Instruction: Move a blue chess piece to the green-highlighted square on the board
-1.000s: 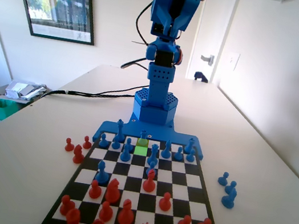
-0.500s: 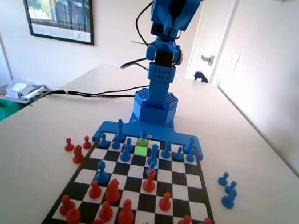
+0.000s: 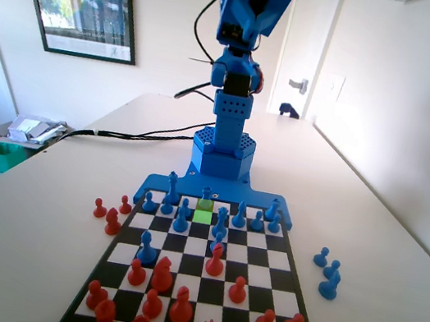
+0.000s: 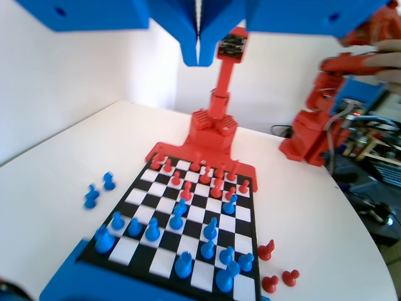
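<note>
arm raised high over the far end of the board (image 3: pixel 191 286) in the fixed view, well above every piece. gripper (image 4: pixel 198 53) hangs at the top of the wrist view; its fingers (image 4: pixel 188 37) are pressed together to a thin slit, closed on nothing.

green-highlighted square (image 3: pixel 203 216) sits in the second row from the arm's base, about mid-width, and it is bare. one blue piece stands on the far row just behind it; others flank it left and right.

which blue chess piece is meant is unclear. likeliest is the short one (image 3: pixel 147 247) standing alone further out on the left side of the fixed view, nearer the red pieces. a few blue pieces lie off the board on the bench (image 3: pixel 380 265) at right, red ones at left; these look like captured pieces set aside.

judgement: task not started. the high pose looks like a survey or rest position that gives the wrist camera the whole board. next the fingers need to open and come down over the chosen piece, avoiding close neighbours.
</note>
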{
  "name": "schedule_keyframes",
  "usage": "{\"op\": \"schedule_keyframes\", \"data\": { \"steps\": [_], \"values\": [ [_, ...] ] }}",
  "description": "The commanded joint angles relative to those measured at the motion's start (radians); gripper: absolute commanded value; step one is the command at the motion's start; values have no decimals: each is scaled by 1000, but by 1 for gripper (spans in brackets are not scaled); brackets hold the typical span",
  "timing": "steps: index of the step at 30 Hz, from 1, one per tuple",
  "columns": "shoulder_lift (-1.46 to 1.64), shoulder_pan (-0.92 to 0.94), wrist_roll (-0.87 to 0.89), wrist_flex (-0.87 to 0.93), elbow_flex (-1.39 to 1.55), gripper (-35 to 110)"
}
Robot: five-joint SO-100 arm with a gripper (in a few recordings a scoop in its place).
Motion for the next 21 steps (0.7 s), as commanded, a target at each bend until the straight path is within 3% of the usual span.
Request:
{"op": "schedule_keyframes", "data": {
  "steps": [1, 11, 21],
  "values": [
    [-98, -44, -126, 37, -86, 1],
    [-244, -51, -479, -6, -28, 1],
    [-328, 11, -661, 14, 18, 1]
  ]
}}
